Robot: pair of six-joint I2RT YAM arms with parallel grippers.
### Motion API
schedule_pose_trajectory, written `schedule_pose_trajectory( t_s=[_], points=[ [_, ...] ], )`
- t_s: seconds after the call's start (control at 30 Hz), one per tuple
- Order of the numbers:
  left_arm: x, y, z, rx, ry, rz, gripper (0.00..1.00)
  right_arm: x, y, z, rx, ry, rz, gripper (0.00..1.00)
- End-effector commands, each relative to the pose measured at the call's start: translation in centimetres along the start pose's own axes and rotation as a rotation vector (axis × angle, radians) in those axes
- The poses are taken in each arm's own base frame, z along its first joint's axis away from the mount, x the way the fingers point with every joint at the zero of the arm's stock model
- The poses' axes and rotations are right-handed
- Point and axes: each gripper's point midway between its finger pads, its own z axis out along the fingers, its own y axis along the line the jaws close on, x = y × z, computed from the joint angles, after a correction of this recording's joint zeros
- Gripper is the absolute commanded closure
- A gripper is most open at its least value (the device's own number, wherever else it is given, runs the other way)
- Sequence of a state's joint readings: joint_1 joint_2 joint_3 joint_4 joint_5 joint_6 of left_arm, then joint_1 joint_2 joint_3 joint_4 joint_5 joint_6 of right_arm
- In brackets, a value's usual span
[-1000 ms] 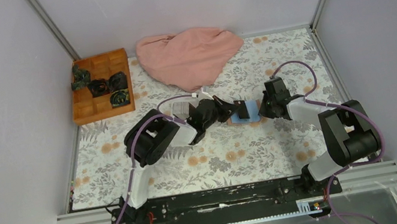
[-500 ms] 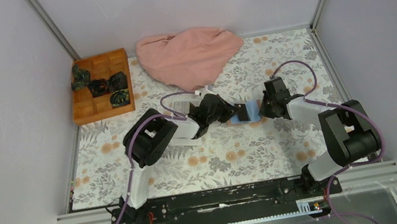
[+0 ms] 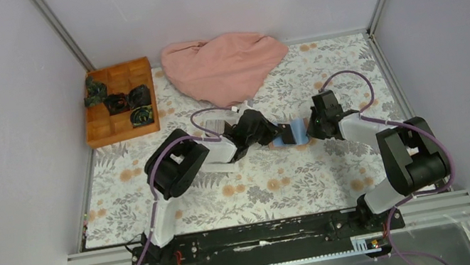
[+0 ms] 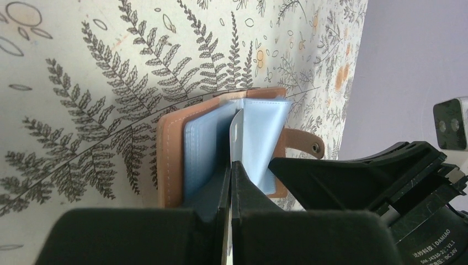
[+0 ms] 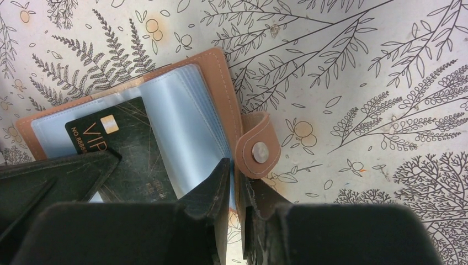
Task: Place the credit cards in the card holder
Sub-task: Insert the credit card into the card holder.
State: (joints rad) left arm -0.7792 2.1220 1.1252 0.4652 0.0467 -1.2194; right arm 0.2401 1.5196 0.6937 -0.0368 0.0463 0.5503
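The left claw is closed flat on a card, which its own camera sees edge-on as a thin grey strip. The card's far end lies among the pale blue sleeves of the open holder. The holder lies mid-worktop, between the two claws. The right claw is nearly closed, its fingers pinching the holder's edge just beside the snap strap.

Only the right wrist view shows the card's face: dark, with a gold chip and "VIP" lettering, running under the left claw's finger. The left wrist view shows the brown cover's stitched side and the right claw close on the right. The top view alone shows an orange box far left and a pink cloth at the back; there the card is just a small black shape.
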Motion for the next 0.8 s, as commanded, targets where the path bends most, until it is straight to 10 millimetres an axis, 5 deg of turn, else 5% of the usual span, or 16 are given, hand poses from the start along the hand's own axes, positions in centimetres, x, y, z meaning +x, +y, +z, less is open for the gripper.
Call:
schedule_pose_trajectory(
  t_s=[0.0,0.77],
  points=[
    [1.4,5.5,-1.2,-0.197,0.020,0.049,1.00,0.7,-2.3,0.3,0.106,0.027,-0.034,0.84],
    [2.3,5.6,-0.2,-0.162,0.025,-0.010,1.00,1.3,-2.5,1.0,0.110,0.052,-0.037,0.83]
  ],
)
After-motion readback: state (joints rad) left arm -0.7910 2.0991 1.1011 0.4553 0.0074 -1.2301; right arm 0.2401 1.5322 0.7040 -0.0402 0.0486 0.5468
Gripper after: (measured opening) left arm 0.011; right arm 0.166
